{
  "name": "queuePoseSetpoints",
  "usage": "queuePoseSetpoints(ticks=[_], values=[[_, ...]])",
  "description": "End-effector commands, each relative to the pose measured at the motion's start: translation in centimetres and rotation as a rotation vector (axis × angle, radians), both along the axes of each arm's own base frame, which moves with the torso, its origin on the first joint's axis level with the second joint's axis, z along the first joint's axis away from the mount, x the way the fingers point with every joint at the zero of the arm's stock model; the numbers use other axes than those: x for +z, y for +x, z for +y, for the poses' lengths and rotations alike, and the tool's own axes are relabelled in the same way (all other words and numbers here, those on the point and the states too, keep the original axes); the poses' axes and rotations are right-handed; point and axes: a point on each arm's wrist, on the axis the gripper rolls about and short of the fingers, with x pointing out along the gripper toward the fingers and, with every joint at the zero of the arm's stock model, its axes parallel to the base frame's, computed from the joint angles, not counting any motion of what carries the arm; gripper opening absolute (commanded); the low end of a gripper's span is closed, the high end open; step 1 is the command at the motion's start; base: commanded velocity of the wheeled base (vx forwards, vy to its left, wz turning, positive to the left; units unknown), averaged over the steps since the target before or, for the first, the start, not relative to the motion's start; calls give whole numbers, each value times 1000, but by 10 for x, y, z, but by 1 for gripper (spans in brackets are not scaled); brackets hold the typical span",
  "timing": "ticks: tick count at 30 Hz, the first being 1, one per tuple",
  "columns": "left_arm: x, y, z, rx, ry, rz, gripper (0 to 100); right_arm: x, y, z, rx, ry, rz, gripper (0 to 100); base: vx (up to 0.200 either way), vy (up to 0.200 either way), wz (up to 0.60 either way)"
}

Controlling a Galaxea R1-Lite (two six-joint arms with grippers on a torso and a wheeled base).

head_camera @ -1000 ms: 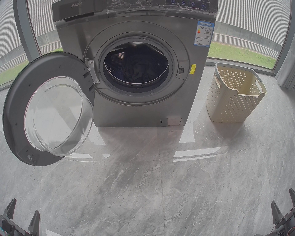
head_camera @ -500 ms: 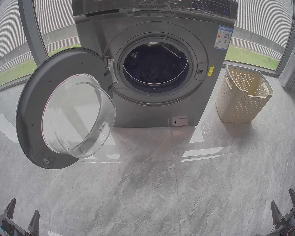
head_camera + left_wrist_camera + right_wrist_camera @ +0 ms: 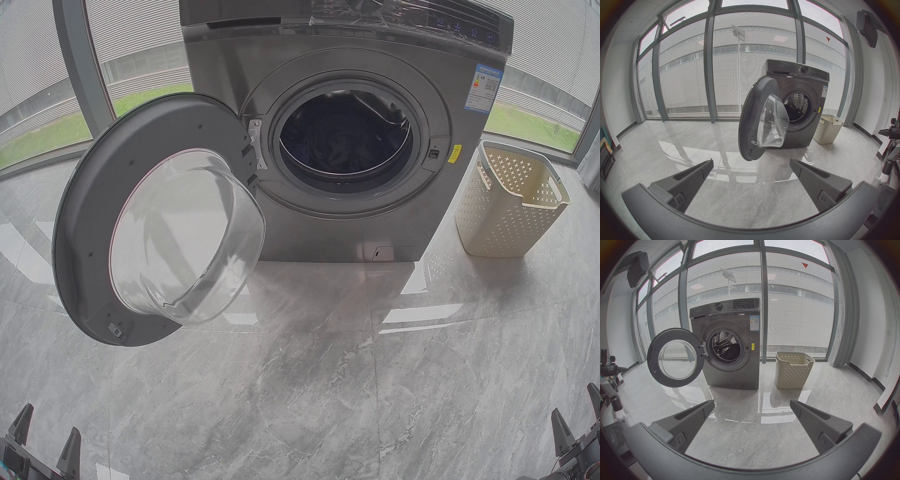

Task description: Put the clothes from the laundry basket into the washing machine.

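Observation:
The grey washing machine stands ahead with its round door swung wide to the left. Dark clothes lie inside the drum, also seen as clothes in the right wrist view. The cream laundry basket stands on the floor right of the machine, and no clothes show inside it. My left gripper is low at the near left, open and holding nothing. My right gripper is low at the near right, also open and holding nothing. Both are far back from the machine.
Polished grey tile floor stretches between me and the machine. Large windows run behind it. The open door juts out over the floor on the left. A curtain hangs at the far right.
The whole head view has shifted: machine and basket now sit further right in the picture, so the camera moved. Both grippers have moved along with it and stay open.

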Motion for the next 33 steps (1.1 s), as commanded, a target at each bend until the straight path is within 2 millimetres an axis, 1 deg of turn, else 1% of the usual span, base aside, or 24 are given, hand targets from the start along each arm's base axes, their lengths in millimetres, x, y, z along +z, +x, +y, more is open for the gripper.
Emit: queuePoseSetpoints(ticks=[1,5,17,27,33], values=[[-5,0,0,0,0,3,100,-5,1,0,0,-1,13,100,200,0,0],[-5,0,0,0,0,4,100,-5,1,0,0,-1,13,100,200,0,0],[-5,0,0,0,0,3,100,-5,1,0,0,-1,13,100,0,0,0],[-5,0,0,-1,0,4,100,-5,1,0,0,1,13,100,0,200,0],[-5,0,0,-1,0,4,100,-5,1,0,0,-1,13,100,0,0,0]])
